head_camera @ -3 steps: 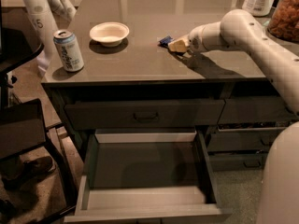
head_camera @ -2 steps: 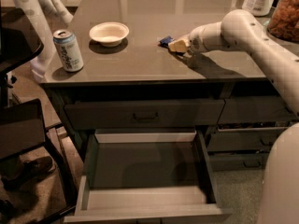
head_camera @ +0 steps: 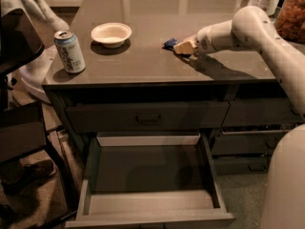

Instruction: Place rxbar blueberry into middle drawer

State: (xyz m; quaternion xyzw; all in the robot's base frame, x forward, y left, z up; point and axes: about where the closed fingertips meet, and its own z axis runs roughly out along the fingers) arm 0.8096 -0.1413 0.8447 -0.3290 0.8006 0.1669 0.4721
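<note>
The bar [head_camera: 169,43] lies on the countertop [head_camera: 143,13], right of the bowl [head_camera: 111,34]. One end meets the gripper [head_camera: 185,47]; I cannot tell whether it is clasped. The can [head_camera: 69,51] stands far left. Below, the middle drawer [head_camera: 147,173] is open.

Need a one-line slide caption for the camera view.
Gripper at the blue snack bar on the countertop, middle drawer open below.

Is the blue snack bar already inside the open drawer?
No, the blue snack bar lies on the tabletop at the robot's hand, not in the open drawer.
</note>
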